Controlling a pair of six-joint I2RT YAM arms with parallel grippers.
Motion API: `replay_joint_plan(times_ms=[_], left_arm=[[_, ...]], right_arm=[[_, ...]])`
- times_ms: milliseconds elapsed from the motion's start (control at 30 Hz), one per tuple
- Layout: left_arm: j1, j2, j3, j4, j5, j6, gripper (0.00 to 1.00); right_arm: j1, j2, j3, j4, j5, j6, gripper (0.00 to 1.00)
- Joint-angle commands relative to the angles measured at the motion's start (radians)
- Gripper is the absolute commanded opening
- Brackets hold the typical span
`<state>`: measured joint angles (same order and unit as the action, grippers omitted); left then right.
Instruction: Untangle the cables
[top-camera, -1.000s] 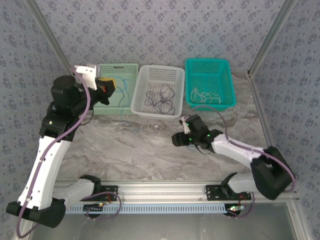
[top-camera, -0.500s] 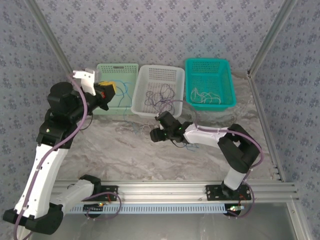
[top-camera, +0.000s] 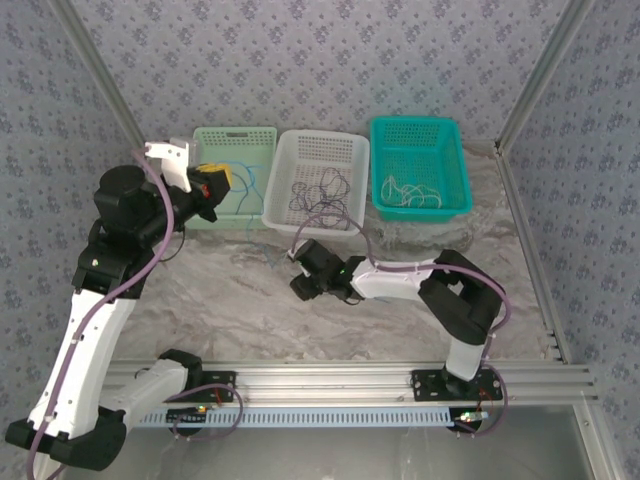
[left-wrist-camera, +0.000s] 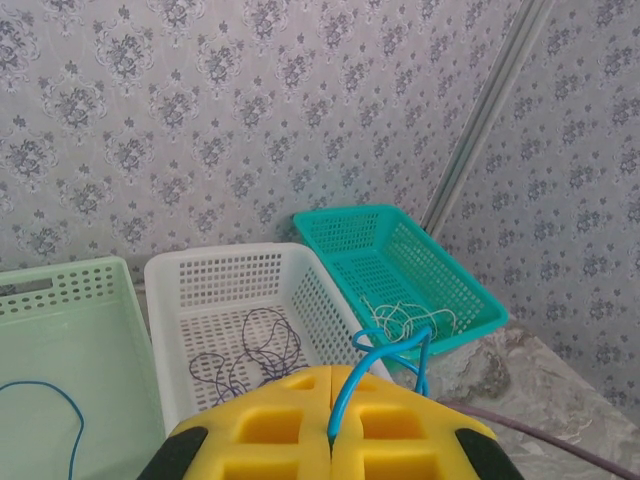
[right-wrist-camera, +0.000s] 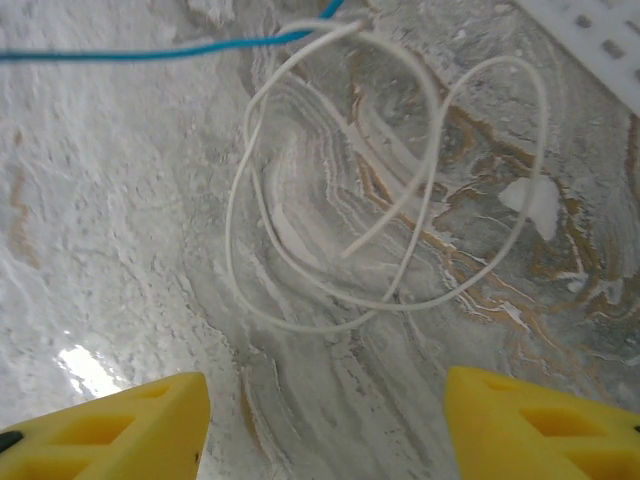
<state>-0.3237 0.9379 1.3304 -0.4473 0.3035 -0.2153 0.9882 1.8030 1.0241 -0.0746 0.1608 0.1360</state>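
my left claw (left-wrist-camera: 330, 405) is raised over the near edge of the green basket (top-camera: 236, 133), its yellow pads pressed flat together with a blue cable (left-wrist-camera: 388, 345) pinched in the seam between them. a small loop of that cable stands up just past the pads. beyond it, dark purple cables (left-wrist-camera: 262, 345) lie in the white basket (left-wrist-camera: 215, 268) and whitish strands (left-wrist-camera: 402, 318) lie in the teal basket (left-wrist-camera: 420, 240). another blue strand (left-wrist-camera: 40, 387) lies on the floor of the green basket. my right claw (right-wrist-camera: 325, 440) is low over the marbled surface (right-wrist-camera: 120, 250), just in front of the white basket in the top view, where the claw (top-camera: 300, 288) reaches out to the left. its two yellow fingers (right-wrist-camera: 120, 430) stand well apart with only bare surface between them, gripping and touching nothing. just ahead of them a loose whitish cable (right-wrist-camera: 229, 230) lies flat on the surface in overlapping loops. a stretch of blue cable crosses the top of that view, meeting the whitish one at its far end. i think this is the same blue cable my left claw holds, but it is too thin in the top view to trace for sure.
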Motion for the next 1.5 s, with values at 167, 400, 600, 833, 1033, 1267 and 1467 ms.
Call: replay_joint_plan(times_ms=[167, 400, 600, 833, 1033, 1267, 1467], left_arm=[[-0.005, -0.002, 0.010, 0.001, 0.013, -0.016, 0.00], [-0.005, -0.003, 0.012, 0.002, 0.017, -0.019, 0.00], [-0.005, -0.005, 0.025, -0.007, 0.006, -0.013, 0.00], [0.003, 0.005, 0.107, -0.037, -0.047, 0.029, 0.00], [0.071, 0.060, 0.239, -0.075, -0.092, 0.084, 0.00], [0.157, 0.183, 0.469, -0.123, -0.068, 0.118, 0.00], [0.232, 0.279, 0.659, -0.193, -0.076, 0.105, 0.00]], right_arm=[[0.040, 0.075, 0.094, -0.024, 0.084, -0.171, 0.67], [0.031, 0.148, 0.160, -0.047, 0.060, -0.209, 0.64], [0.001, 0.212, 0.226, -0.087, -0.023, -0.204, 0.35], [-0.015, 0.183, 0.112, -0.068, -0.061, -0.157, 0.03], [-0.018, 0.077, -0.022, -0.028, -0.087, -0.119, 0.00], [-0.030, -0.019, -0.159, -0.021, -0.102, -0.046, 0.00], [-0.077, -0.059, -0.228, -0.015, -0.120, 0.024, 0.00]])
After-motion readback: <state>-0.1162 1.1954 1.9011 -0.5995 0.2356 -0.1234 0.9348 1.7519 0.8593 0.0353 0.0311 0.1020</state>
